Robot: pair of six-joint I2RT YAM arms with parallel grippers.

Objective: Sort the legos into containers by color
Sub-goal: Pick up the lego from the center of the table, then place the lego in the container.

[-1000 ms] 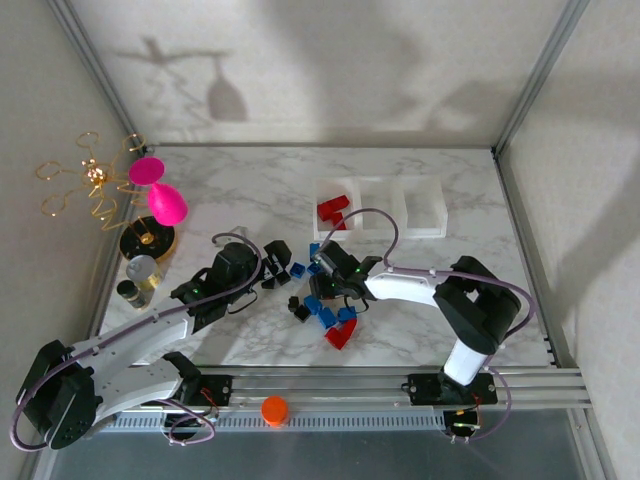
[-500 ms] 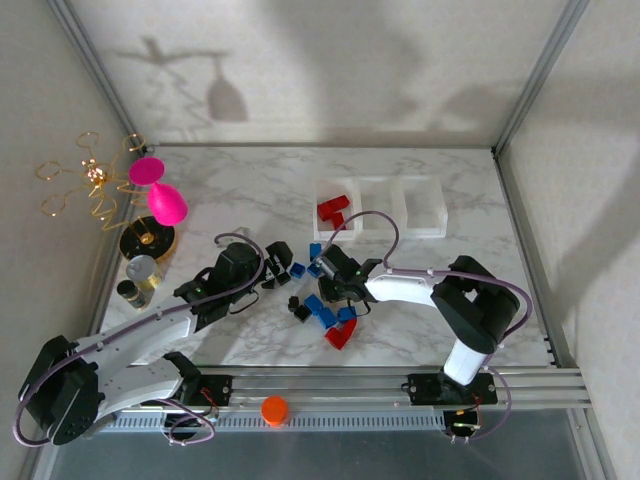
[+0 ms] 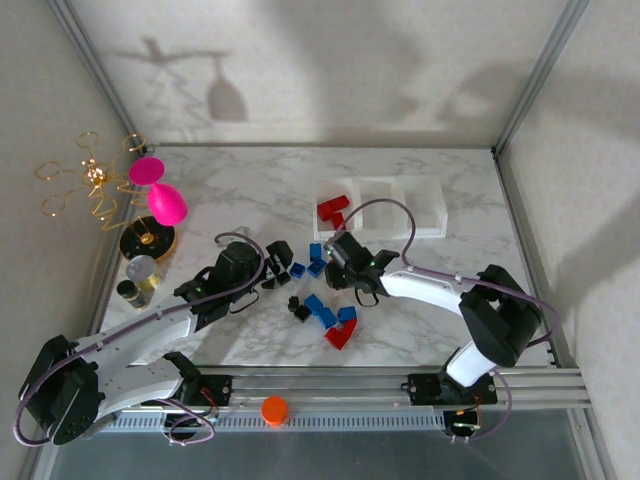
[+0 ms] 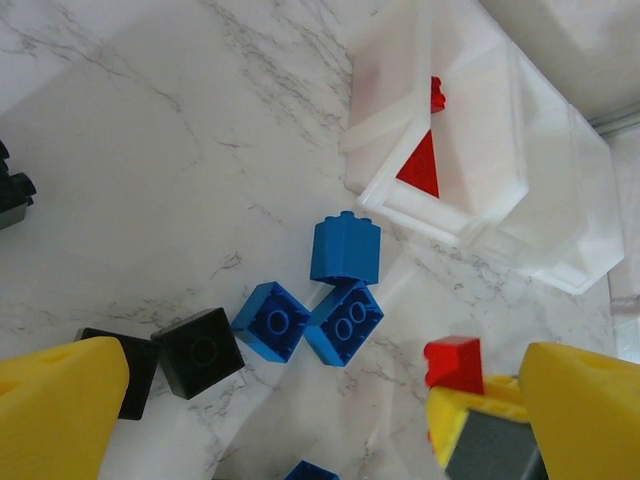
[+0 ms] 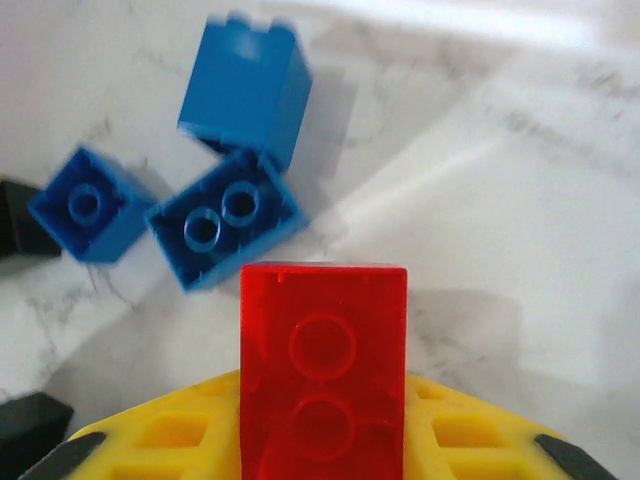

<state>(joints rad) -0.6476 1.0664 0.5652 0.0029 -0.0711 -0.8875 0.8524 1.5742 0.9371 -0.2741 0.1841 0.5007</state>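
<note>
My right gripper (image 3: pixel 336 252) (image 5: pixel 322 440) is shut on a red lego (image 5: pixel 322 345), whose tip (image 4: pixel 455 362) also shows in the left wrist view, held just above the table short of the containers (image 3: pixel 380 205) (image 4: pixel 470 150). The leftmost bin holds red legos (image 3: pixel 330 211) (image 4: pixel 420 168). Three blue legos (image 5: pixel 225 220) (image 4: pixel 343 322) lie just ahead of the held brick. More blue legos (image 3: pixel 322 311), a red piece (image 3: pixel 338 335) and black legos (image 3: pixel 300 309) (image 4: pixel 198 350) lie scattered nearer the arms. My left gripper (image 3: pixel 273 263) (image 4: pixel 320 420) is open and holds nothing, with the black and blue legos in front of it.
A pink goblet (image 3: pixel 160 195) and a gold wire stand (image 3: pixel 90 185) are at the far left, with a small jar (image 3: pixel 140 275) below them. An orange cap (image 3: pixel 274 409) rests on the front rail. The two right bins (image 3: pixel 420 205) look bare.
My right gripper has carried the red lego away from the pile, up towards the left bin. The left arm has hardly moved.
</note>
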